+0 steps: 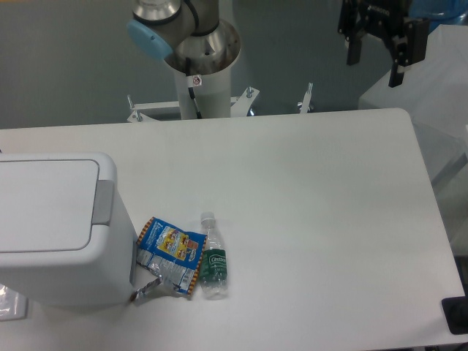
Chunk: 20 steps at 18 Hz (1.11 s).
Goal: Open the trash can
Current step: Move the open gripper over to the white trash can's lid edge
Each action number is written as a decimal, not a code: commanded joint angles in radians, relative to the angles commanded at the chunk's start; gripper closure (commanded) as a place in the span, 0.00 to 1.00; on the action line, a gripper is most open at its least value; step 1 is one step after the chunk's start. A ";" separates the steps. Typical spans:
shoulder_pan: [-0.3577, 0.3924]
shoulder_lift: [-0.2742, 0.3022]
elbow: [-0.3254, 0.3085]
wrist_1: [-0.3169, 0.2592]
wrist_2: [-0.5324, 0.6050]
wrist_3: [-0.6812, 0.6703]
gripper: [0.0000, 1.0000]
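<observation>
The trash can [51,219] is a large white boxy bin at the left edge of the table, its flat lid lying down flat and a grey tab [103,202] on its right side. My gripper [376,55] hangs high at the top right, beyond the table's far right corner and far from the bin. Its two black fingers [398,62] point down with a gap between them, and nothing sits in that gap.
A blue snack packet [170,254] lies against the bin's right foot, with a small plastic bottle [213,257] lying beside it. The arm's base column [201,66] stands behind the table's far edge. A dark object [457,314] sits at the right edge.
</observation>
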 joint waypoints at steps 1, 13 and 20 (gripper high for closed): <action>0.000 0.000 -0.002 0.000 0.000 0.000 0.00; -0.100 0.003 -0.002 0.002 -0.057 -0.382 0.00; -0.239 0.005 -0.046 0.158 -0.112 -0.864 0.00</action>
